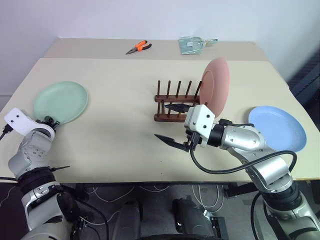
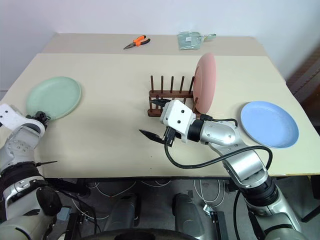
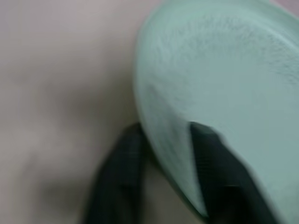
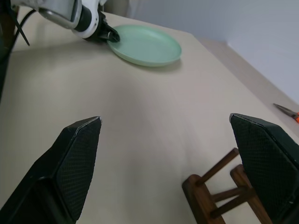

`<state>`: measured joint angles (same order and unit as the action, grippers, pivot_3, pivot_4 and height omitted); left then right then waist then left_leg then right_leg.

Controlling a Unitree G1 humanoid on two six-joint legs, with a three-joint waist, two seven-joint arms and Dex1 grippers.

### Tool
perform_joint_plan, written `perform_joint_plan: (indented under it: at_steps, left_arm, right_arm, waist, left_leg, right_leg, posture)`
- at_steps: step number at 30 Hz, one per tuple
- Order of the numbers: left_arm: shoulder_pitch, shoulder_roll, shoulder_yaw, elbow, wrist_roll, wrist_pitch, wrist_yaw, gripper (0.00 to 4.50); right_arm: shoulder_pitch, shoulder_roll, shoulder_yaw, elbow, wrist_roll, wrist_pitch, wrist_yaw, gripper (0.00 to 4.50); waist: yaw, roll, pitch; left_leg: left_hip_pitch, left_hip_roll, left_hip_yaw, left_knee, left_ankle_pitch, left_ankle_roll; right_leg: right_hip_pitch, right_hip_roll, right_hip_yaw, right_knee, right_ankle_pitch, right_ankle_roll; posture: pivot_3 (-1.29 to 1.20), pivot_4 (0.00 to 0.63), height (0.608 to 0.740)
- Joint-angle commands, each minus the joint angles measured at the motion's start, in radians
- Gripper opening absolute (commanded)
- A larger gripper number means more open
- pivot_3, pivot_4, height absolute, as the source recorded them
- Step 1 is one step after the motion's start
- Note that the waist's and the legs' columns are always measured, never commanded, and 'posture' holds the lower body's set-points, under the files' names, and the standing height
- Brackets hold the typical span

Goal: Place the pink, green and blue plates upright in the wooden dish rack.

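Observation:
The green plate [image 1: 61,100] lies flat at the table's left. My left gripper [image 1: 50,121] is closing on its near rim, and the left wrist view shows one black finger [image 3: 212,163] over the rim and the other outside it. The pink plate [image 1: 216,85] stands upright at the right end of the wooden dish rack [image 1: 172,102]. To the right, the blue plate [image 1: 278,128] lies flat. My right gripper [image 1: 173,124] hovers just in front of the rack, open wide and empty, pointing left towards the green plate [image 4: 147,44].
Orange-handled pliers [image 1: 138,47] and a clear packet [image 1: 192,45] lie at the far side of the table. Bare tabletop [image 1: 115,135] stretches between the green plate and the rack. The near table edge runs just below both arms.

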<state>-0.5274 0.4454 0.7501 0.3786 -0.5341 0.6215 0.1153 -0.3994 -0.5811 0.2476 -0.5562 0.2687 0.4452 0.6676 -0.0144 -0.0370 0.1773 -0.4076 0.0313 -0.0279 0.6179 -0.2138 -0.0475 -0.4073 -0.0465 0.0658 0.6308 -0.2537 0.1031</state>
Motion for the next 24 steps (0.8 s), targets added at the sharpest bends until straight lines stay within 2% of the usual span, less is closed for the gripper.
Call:
perform_joint_plan:
  at_steps: [1,6,12,18,22,24]
  left_arm:
    - [-0.038,0.016,0.016,0.002,-0.031,0.002,0.013,0.04]
    - [-0.076,0.028,-0.029,-0.002,-0.049,-0.009,-0.064,0.04]
    - [-0.173,-0.006,-0.261,-0.235,-0.041,-0.067,-0.253,0.04]
    - [-0.278,-0.081,-0.396,-0.358,-0.058,-0.015,-0.271,0.04]
    - [-0.303,-0.125,-0.492,-0.425,-0.04,0.045,-0.251,0.04]
    - [-0.308,-0.152,-0.503,-0.449,-0.059,0.079,-0.232,0.0]
  right_arm:
    - [-0.002,0.007,-0.035,-0.006,-0.023,-0.02,-0.016,4.5]
    - [-0.026,-0.009,-0.05,0.0,-0.044,0.016,-0.02,4.5]
    - [-0.146,-0.046,0.028,0.084,-0.248,-0.114,-0.013,4.5]
    - [-0.278,0.011,0.113,0.267,-0.467,-0.296,-0.092,4.5]
    - [-0.391,-0.003,0.188,0.447,-0.724,-0.452,-0.206,4.5]
    - [-0.403,-0.01,0.214,0.504,-0.792,-0.502,-0.223,3.94]
  waist:
    - [0.0,0.0,0.0]
    - [0.0,0.0,0.0]
    - [0.007,-0.003,0.002]
    - [-0.01,-0.003,0.002]
    - [-0.017,-0.002,0.002]
    - [-0.018,-0.002,0.002]
  left_leg:
    - [0.0,0.0,0.0,0.0,0.0,0.0]
    - [0.0,0.0,0.0,0.0,0.0,0.0]
    - [-0.002,-0.001,-0.001,0.0,0.002,-0.003]
    - [0.0,-0.001,0.0,-0.002,0.002,-0.003]
    - [0.0,0.0,-0.001,-0.003,0.002,-0.004]
    - [-0.001,0.0,-0.001,-0.003,0.002,-0.004]
  right_leg:
    - [0.0,0.0,0.0,0.0,0.0,0.0]
    - [0.0,0.0,0.0,0.0,0.0,0.0]
    - [0.0,0.0,-0.001,-0.001,0.0,-0.001]
    - [0.0,0.0,-0.001,-0.001,0.001,0.0]
    - [-0.002,0.001,-0.001,0.001,0.001,0.0]
    - [-0.002,0.0,-0.001,0.0,0.001,0.0]
  posture:
    - [0.0,0.15,0.732]
    - [0.0,0.15,0.732]
    - [0.0,0.15,0.732]
    - [0.0,0.15,0.732]
    - [0.0,0.15,0.732]
    - [0.0,0.15,0.732]
